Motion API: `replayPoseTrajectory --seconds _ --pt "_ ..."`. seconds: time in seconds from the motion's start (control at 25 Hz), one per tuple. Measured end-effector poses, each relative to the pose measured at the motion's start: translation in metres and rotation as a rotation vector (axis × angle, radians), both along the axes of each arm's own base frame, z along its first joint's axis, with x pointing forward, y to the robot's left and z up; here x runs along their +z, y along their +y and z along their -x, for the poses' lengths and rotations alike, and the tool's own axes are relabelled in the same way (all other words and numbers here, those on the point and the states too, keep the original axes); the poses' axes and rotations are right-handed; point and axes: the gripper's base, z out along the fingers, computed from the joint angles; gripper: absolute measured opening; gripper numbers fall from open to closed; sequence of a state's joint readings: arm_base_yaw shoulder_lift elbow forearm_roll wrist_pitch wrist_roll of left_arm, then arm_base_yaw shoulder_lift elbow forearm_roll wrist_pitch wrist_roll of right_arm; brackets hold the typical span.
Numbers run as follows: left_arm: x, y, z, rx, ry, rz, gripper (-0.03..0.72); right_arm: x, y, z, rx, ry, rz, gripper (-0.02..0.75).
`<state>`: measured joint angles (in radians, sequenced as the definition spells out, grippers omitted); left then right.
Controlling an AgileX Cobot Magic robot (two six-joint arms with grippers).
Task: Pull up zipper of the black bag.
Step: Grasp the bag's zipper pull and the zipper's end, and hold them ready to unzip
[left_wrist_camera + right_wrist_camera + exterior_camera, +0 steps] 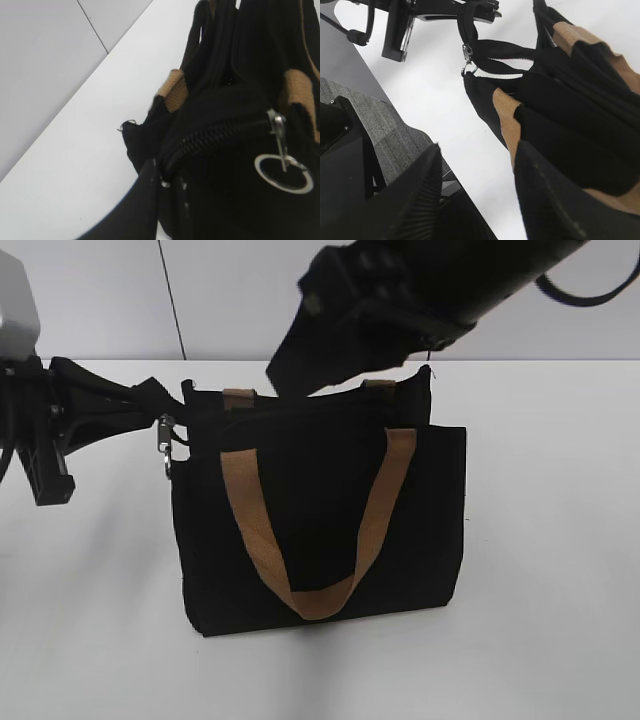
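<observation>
Surface: white table (540, 570) before a pale wall.
Bag: the black bag (320, 530) stands upright in the middle, one brown handle (315, 530) hanging down its front.
Left gripper (150, 405): closed on the zipper's loose end, left of the bag.
Zipper (215, 136): both wrist views show its teeth, with a metal ring (282, 172) just beside.
Right gripper (485, 180): over the bag's top; the wrist view shows spread fingers with mostly bare table between them.
</observation>
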<state>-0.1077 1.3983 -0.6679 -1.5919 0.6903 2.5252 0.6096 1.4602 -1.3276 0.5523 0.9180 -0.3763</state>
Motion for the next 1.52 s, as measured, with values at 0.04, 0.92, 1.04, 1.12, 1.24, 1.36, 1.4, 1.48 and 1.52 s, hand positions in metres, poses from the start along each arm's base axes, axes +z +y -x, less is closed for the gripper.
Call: replayPoseTrajectory --seconds 0.04,0.92,1.04,1.12,1.24,1.36,1.4,1.48,1.52 --pt "0.001 0.0 0.0 0.0 -0.003 0.0 0.017 -0.006 0.006 -0.002 0.0 0.014 0.005 0.371" --pt "0.035 0.011 0.018 0.196 0.032 0.081 0.017 -0.031 0.058 0.0 0.013 -0.085 -0.01 0.323" --pt "0.04 0.011 0.024 0.218 0.079 0.12 0.017 -0.031 0.058 -0.001 -0.038 -0.041 -0.029 0.323" --pt "0.043 0.01 0.029 0.207 0.109 0.131 0.017 -0.031 0.058 -0.001 -0.07 -0.01 -0.04 0.323" --pt "0.045 0.009 0.039 0.179 0.153 0.129 0.017 -0.031 0.058 -0.001 -0.093 0.01 -0.045 0.323" --pt "0.046 0.008 0.047 0.156 0.195 0.111 0.017 -0.031 0.057 -0.001 -0.093 0.001 -0.035 0.323" --pt "0.045 0.009 0.048 0.158 0.205 0.094 0.017 -0.031 0.057 -0.001 -0.091 -0.002 -0.029 0.323" --pt "0.043 0.011 0.049 0.176 0.237 0.084 0.017 -0.032 0.056 -0.002 -0.088 -0.008 -0.018 0.322" --pt "0.043 0.011 0.05 0.19 0.258 0.089 0.017 -0.032 0.056 -0.002 -0.087 -0.009 -0.014 0.322"
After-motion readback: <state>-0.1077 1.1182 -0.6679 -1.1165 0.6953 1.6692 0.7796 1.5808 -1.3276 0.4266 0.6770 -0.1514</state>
